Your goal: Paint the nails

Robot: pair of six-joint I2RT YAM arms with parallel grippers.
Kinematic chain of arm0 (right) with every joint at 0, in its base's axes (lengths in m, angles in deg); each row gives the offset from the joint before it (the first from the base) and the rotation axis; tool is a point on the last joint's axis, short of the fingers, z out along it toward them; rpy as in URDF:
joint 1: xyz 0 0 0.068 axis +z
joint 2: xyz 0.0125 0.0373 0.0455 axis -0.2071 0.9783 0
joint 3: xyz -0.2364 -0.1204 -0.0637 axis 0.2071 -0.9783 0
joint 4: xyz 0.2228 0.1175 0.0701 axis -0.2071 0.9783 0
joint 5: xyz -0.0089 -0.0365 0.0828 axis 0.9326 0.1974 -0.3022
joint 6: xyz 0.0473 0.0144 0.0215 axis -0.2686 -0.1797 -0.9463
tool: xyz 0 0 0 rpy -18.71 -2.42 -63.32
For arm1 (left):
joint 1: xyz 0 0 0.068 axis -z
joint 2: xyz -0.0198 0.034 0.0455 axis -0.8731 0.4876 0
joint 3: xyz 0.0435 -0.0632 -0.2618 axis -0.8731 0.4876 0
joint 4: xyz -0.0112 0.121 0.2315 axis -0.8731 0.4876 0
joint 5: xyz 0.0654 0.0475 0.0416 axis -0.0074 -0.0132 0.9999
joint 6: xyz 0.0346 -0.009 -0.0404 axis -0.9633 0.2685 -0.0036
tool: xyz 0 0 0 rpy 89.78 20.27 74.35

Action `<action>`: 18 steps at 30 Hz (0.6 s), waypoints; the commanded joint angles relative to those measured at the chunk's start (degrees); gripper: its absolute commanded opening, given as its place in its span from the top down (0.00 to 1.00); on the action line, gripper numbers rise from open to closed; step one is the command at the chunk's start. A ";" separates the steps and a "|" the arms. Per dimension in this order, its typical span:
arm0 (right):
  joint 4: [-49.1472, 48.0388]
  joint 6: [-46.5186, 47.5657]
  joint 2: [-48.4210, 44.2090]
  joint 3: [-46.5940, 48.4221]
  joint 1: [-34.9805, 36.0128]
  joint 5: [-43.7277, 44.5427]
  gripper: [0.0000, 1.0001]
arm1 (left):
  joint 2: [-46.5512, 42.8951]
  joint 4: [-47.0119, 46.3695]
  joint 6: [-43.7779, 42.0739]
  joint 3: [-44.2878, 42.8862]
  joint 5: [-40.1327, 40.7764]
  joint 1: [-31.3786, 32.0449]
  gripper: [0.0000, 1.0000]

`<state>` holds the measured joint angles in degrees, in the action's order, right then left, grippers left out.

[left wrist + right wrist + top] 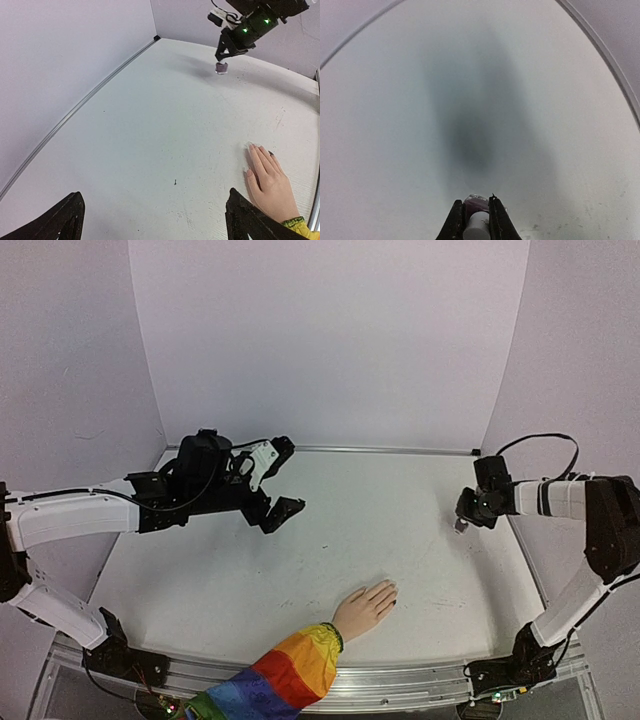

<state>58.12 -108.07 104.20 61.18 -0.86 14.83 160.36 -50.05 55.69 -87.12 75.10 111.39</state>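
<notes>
The pale mannequin hand (pixel 365 608) lies flat near the front edge, with a rainbow sleeve (pixel 290 675). Its nails (pixel 252 147) are skin-toned, and one fingertip shows a dark spot (pixel 271 153). My left gripper (pixel 288 478) is open and empty, raised at the back left, well away from the hand. Its fingers (pixel 240 215) frame the left wrist view. My right gripper (pixel 466 514) is at the right, shut on the pale cap (pixel 477 226) of the small dark polish bottle (pixel 221 68). The bottle hangs in the air above the table.
The white table (pixel 330 540) has purple walls at the back and sides and a metal rail along the front (pixel 420 675). Small dark specks mark the surface (pixel 175 182). The right arm's cable (pixel 545 445) loops above its wrist.
</notes>
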 commanded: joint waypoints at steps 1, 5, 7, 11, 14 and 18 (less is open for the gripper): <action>0.56 0.22 -1.97 -2.89 -3.98 7.30 1.00 | -1.80 -2.29 1.43 -3.01 0.69 -0.60 0.01; 0.31 1.00 0.41 -3.37 -7.88 8.03 1.00 | -1.73 -2.29 1.62 -3.02 0.76 -0.78 0.01; 0.30 0.23 0.73 -3.42 -8.66 9.64 1.00 | -1.77 -2.29 1.65 -3.08 1.60 -0.89 0.01; 0.30 -3.75 0.53 -4.06 -9.63 14.39 1.00 | -1.97 -2.29 1.98 -3.02 2.97 -1.25 0.01; 0.26 -5.89 1.25 -4.08 -10.27 14.57 1.00 | -1.97 -2.29 2.09 -3.02 2.99 -1.34 0.01; -0.18 -7.00 2.45 -4.46 -10.65 14.22 1.00 | -2.24 -2.29 2.12 -2.96 5.41 -1.38 0.01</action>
<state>58.17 -112.35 105.42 57.25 -10.98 26.43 160.28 -50.05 57.00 -87.14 77.65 110.31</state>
